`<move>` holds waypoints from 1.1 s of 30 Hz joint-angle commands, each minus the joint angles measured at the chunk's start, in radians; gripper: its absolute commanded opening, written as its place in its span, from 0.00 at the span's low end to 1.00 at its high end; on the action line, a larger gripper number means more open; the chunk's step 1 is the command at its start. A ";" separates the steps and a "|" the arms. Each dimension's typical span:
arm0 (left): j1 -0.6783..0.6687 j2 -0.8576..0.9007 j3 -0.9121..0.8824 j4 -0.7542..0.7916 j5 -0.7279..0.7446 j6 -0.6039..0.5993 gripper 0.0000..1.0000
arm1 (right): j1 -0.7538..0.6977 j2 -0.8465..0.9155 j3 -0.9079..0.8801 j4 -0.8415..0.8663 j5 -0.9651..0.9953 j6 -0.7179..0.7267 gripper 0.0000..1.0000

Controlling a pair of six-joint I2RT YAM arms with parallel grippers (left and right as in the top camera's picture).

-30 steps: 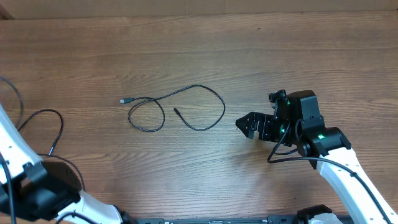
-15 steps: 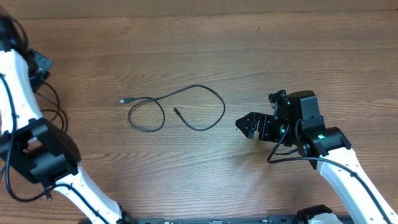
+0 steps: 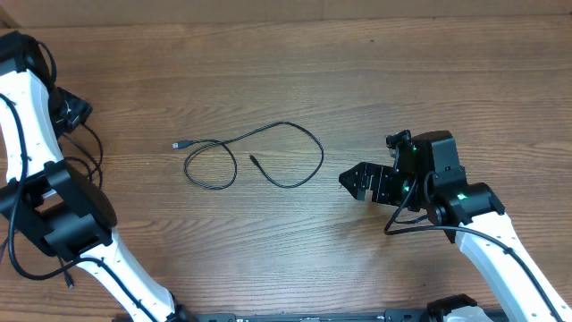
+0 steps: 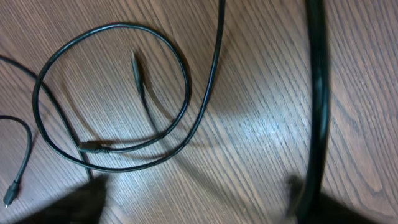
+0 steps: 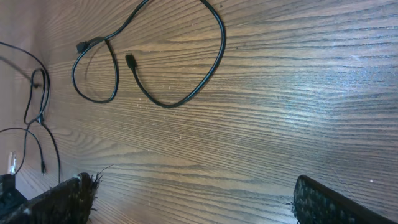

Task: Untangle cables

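Note:
One of the cables (image 3: 286,123) lies alone on the middle of the wooden table, a thin black cord in a loose loop with both plug ends free; it also shows as the cord (image 5: 163,105) in the right wrist view. My right gripper (image 3: 350,181) (image 5: 199,196) stands open just right of it, nothing between its fingers. More thin cords (image 3: 97,154) lie at the left edge beside my left arm. In the left wrist view a looped cord (image 4: 112,26) and a second cord (image 4: 28,140) lie on the wood. My left gripper (image 4: 199,202) is open above bare wood, with its blurred fingers at the bottom corners.
A thicker black cable (image 4: 317,93) runs down the right side of the left wrist view, close to the lens. The table's far edge runs along the top of the overhead view. Thin cords (image 5: 38,93) show at the far left in the right wrist view.
My left arm has swung from the bottom-left corner up along the table's left edge, covering part of the cords there. The right arm and the middle cable have not moved.

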 commanded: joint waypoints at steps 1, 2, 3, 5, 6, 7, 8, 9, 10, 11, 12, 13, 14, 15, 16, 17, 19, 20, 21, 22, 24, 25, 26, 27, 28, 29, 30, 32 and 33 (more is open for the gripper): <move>0.000 0.006 0.013 -0.007 -0.004 -0.012 1.00 | -0.003 0.000 0.007 0.005 0.007 -0.008 1.00; 0.000 0.006 0.013 -0.006 0.021 0.008 1.00 | -0.003 0.000 0.007 0.005 0.007 -0.008 1.00; 0.000 0.006 0.013 -0.006 0.050 0.023 1.00 | -0.003 0.000 0.007 0.005 0.007 -0.008 1.00; 0.000 0.004 0.013 -0.006 0.090 0.041 1.00 | -0.003 0.000 0.007 0.005 0.007 -0.008 1.00; 0.000 0.002 0.013 -0.005 0.101 0.047 0.99 | -0.003 0.000 0.007 0.005 0.007 -0.008 1.00; 0.000 -0.001 0.013 -0.003 0.109 0.055 1.00 | -0.003 0.000 0.007 0.005 0.007 -0.008 1.00; 0.000 -0.006 0.013 -0.002 0.115 0.058 1.00 | -0.003 0.000 0.007 0.005 0.007 -0.008 1.00; -0.001 -0.012 0.013 -0.003 0.115 0.058 1.00 | -0.003 0.000 0.007 0.005 0.007 -0.008 1.00; -0.003 -0.019 0.013 -0.002 0.115 0.062 1.00 | -0.003 0.000 0.007 0.005 0.007 -0.008 1.00; -0.004 -0.030 0.013 -0.002 0.115 0.063 1.00 | -0.003 0.000 0.007 0.005 0.007 -0.008 1.00; -0.006 -0.040 0.013 -0.002 0.115 0.064 1.00 | -0.003 0.000 0.007 0.005 0.007 -0.008 1.00; -0.009 -0.055 0.013 0.000 0.115 0.069 1.00 | -0.003 0.000 0.007 0.005 0.007 -0.008 1.00; -0.012 -0.068 0.013 0.003 0.119 0.078 1.00 | -0.003 0.000 0.007 0.005 0.007 -0.008 1.00; -0.016 -0.085 0.013 0.009 0.129 0.092 1.00 | -0.003 0.000 0.007 0.005 0.007 -0.008 1.00; -0.026 -0.117 0.013 0.029 0.166 0.140 1.00 | -0.003 0.000 0.007 0.005 0.007 -0.008 1.00; -0.037 -0.145 0.013 0.047 0.196 0.178 1.00 | -0.003 0.000 0.007 0.005 0.007 -0.008 1.00; -0.058 -0.181 0.013 0.066 0.228 0.231 1.00 | -0.003 0.000 0.007 0.005 0.007 -0.008 1.00; -0.069 -0.195 0.013 0.071 0.237 0.252 1.00 | -0.003 0.000 0.007 0.005 0.007 -0.008 1.00; -0.082 -0.208 0.013 0.075 0.246 0.272 1.00 | -0.003 0.000 0.007 0.005 0.007 -0.008 1.00; -0.100 -0.221 0.013 0.075 0.254 0.297 1.00 | -0.003 0.000 0.007 0.005 0.007 -0.008 1.00; -0.141 -0.240 0.013 0.072 0.272 0.354 1.00 | -0.003 0.000 0.007 0.005 0.007 -0.008 1.00; -0.161 -0.245 0.013 0.068 0.274 0.374 1.00 | -0.003 0.000 0.007 0.005 0.007 -0.008 1.00; -0.186 -0.246 0.013 0.062 0.274 0.402 1.00 | -0.003 0.000 0.007 0.004 0.007 -0.008 1.00; -0.224 -0.247 0.013 0.048 0.272 0.440 1.00 | -0.003 0.000 0.007 0.003 0.007 -0.008 1.00; -0.250 -0.245 0.013 0.034 0.270 0.459 1.00 | -0.003 0.000 0.007 0.002 0.007 -0.008 1.00; -0.277 -0.244 0.013 0.021 0.266 0.473 1.00 | -0.003 0.000 0.007 0.002 0.007 -0.008 1.00; -0.301 -0.240 0.013 0.008 0.261 0.478 1.00 | -0.003 0.000 0.007 0.001 0.007 -0.008 1.00; -0.350 -0.235 0.013 -0.014 0.254 0.478 1.00 | -0.003 0.000 0.007 0.001 0.006 -0.008 1.00; -0.373 -0.230 0.013 -0.023 0.255 0.479 1.00 | -0.003 0.000 0.007 0.001 0.006 -0.008 1.00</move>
